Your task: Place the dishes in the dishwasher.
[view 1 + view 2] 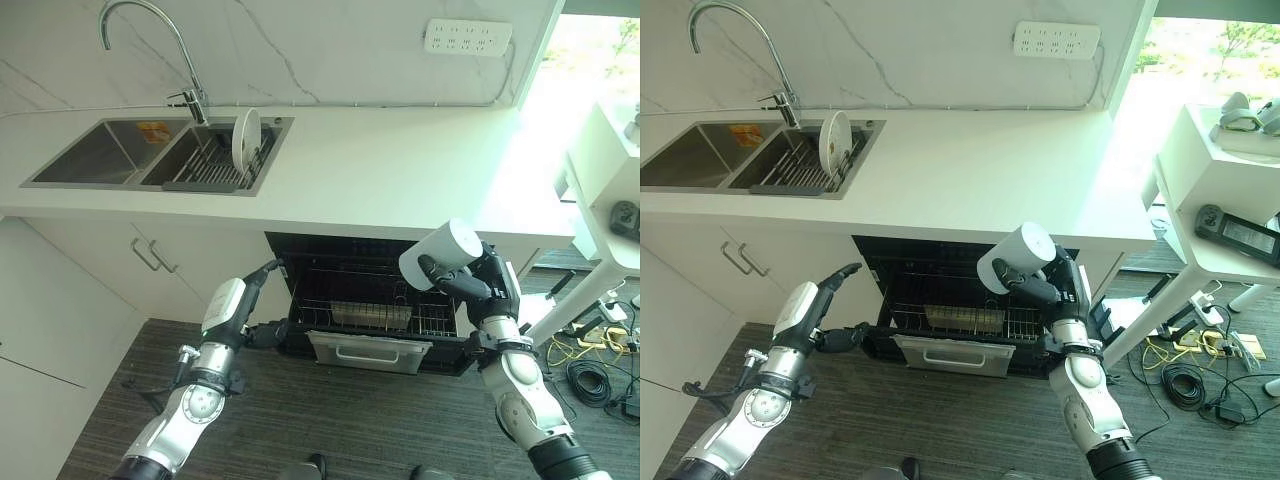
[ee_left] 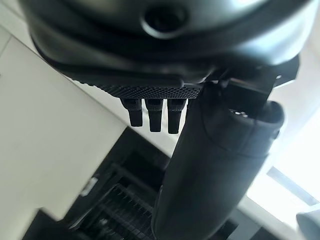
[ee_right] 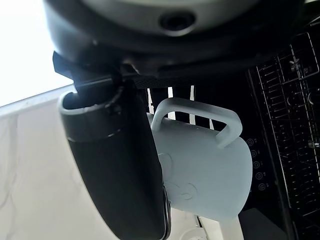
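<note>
mug held over open dishwasher

dishwasher [image 1: 370,310] open under the white counter [image 1: 400,170], rack [image 1: 350,315] pulled out below the right hand [image 1: 470,280], whose fingers and thumb clamp a pale mug [image 3: 205,170] (tipped sideways, likely for racking). left hand [image 1: 265,275] empty, fingers straight. plate [image 1: 245,138] waits in the sink [image 1: 90,155].

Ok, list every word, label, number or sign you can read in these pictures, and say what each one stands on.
No text can be read here.
Mug in the right hand: faint raised marks, not legible.
Dishwasher control panel: small round symbols, too small to read.
Yellow item in the sink: print too small to read.
Plate, wall socket strip: no text seen.
</note>
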